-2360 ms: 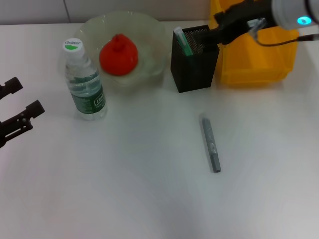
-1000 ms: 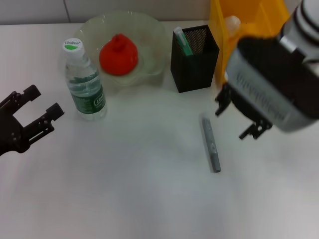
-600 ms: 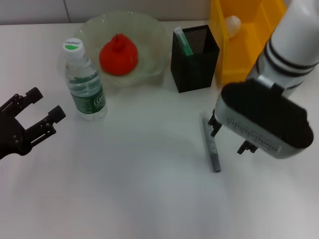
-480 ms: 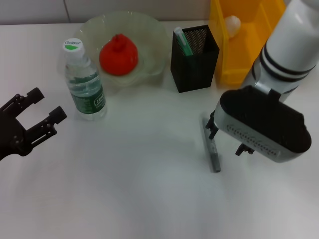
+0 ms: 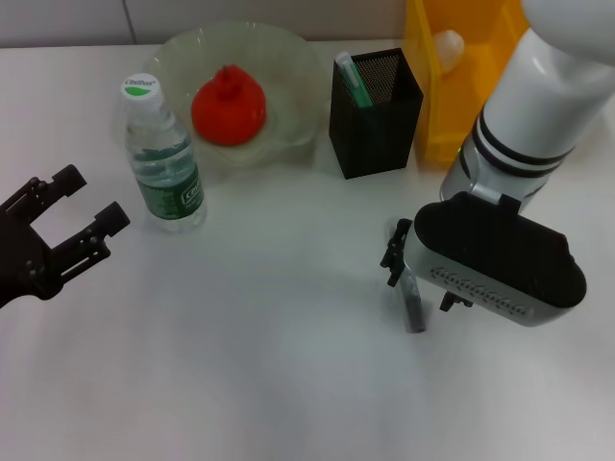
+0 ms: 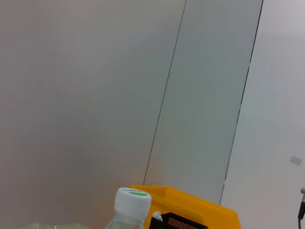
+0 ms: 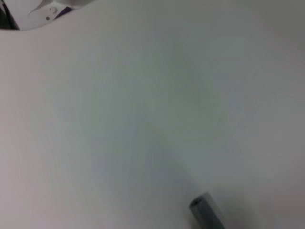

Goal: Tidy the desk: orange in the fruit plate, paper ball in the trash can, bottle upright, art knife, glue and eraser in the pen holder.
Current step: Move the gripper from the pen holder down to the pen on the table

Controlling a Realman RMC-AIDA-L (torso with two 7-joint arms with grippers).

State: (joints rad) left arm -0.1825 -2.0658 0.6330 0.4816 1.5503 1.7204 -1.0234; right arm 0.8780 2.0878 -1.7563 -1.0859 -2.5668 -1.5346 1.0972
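Observation:
The grey art knife (image 5: 414,309) lies flat on the white desk, and its end shows in the right wrist view (image 7: 206,211). My right gripper (image 5: 421,279) hangs low over it, open, one finger on each side. The orange (image 5: 228,104) sits in the fruit plate (image 5: 293,60). The bottle (image 5: 164,158) stands upright beside the plate. A green-and-white glue stick (image 5: 351,79) leans inside the pen holder (image 5: 375,125). The paper ball (image 5: 446,46) lies in the trash can (image 5: 437,115). The eraser is out of view. My left gripper (image 5: 85,204) is open at the desk's left, holding nothing.
The right arm's white forearm (image 5: 543,91) crosses in front of the trash can. In the left wrist view the bottle cap (image 6: 133,199), the trash can (image 6: 200,207) and the pen holder (image 6: 183,223) show low against a grey panelled wall.
My right arm has swung from above the pen holder and trash can down to the art knife. The left gripper has moved a little inward onto the desk.

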